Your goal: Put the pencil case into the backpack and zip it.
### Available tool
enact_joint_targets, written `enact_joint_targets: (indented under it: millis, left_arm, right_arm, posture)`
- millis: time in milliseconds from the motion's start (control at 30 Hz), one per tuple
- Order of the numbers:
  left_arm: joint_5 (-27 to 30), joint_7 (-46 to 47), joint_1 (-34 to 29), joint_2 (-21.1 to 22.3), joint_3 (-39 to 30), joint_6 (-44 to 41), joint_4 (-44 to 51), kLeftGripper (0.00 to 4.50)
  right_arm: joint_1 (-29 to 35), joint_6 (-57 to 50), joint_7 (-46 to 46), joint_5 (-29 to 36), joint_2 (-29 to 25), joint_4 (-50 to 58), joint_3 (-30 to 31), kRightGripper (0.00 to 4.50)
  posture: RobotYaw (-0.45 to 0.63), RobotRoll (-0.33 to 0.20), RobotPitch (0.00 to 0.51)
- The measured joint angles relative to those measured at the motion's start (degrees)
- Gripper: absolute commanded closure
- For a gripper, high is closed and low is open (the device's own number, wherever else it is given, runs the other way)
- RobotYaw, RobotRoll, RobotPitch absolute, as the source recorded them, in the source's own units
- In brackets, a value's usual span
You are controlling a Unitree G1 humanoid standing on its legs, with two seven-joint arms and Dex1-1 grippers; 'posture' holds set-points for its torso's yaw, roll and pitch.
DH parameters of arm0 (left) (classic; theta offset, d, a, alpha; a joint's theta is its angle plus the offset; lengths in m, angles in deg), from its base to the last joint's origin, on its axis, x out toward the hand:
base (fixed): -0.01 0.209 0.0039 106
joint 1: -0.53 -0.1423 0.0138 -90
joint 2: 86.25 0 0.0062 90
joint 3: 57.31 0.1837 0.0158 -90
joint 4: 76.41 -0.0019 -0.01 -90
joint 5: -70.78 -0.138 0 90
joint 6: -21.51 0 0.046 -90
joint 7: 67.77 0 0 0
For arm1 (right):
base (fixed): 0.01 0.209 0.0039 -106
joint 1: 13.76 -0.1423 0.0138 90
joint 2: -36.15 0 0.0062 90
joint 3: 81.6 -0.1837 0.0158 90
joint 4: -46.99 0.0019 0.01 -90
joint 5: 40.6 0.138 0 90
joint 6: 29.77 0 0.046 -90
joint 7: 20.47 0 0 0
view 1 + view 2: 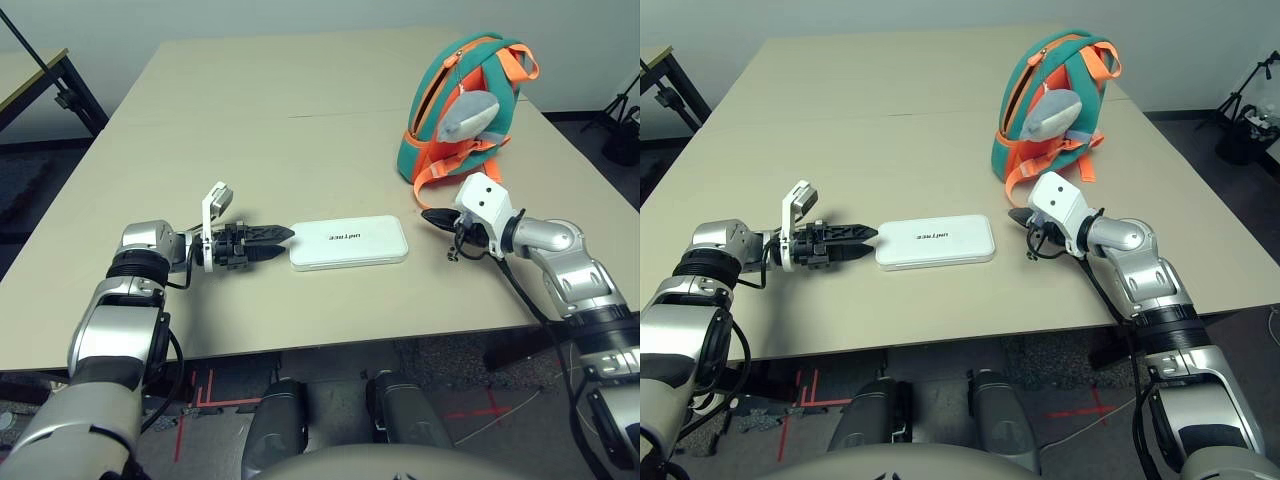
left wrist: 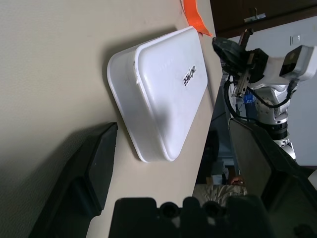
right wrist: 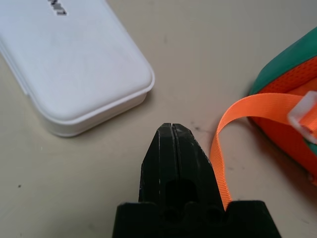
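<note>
Lying flat on the tabletop (image 1: 200, 110), the white case (image 1: 349, 242) sits between the two tools, its long sides running across from one to the other. The left tool (image 1: 281, 241) points level at the case's near short end, its two black fingers (image 2: 94, 168) spread wide apart and gripping nothing; the tips stand just beside that end, and whether they touch it cannot be told. The right tool (image 1: 432, 216) hangs just off the case's other end, apart from it, with its fingers pressed together and nothing between them. An orange strap (image 3: 233, 124) trails over the tabletop right beside the right tool's fingers. The backpack (image 1: 465, 105), teal with orange trim, stands upright beyond the right tool, near it and farther back on the tabletop, with a grey plush fish (image 1: 472, 112) hanging on its front.
</note>
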Motion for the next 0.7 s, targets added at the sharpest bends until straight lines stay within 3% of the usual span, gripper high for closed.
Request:
enact_joint_targets:
  millis: [333, 700]
  left_arm:
    - [-0.3, 0.0, -0.3, 0.0, -0.2, 0.1, 0.2, 0.00]
    - [-1.8, -0.1, 0.0, 0.1, -0.2, 1.5, 0.1, 0.00]
  right_arm:
    - [-0.2, 1.5, 1.2, -3.1, 1.2, -1.7, 4.2, 4.48]
    - [-4.4, 5.1, 1.9, -7.1, 4.6, -7.3, 7.5, 4.48]
  posture:
    - [-0.17, 0.000, 0.050]
    - [-0.17, 0.000, 0.054]
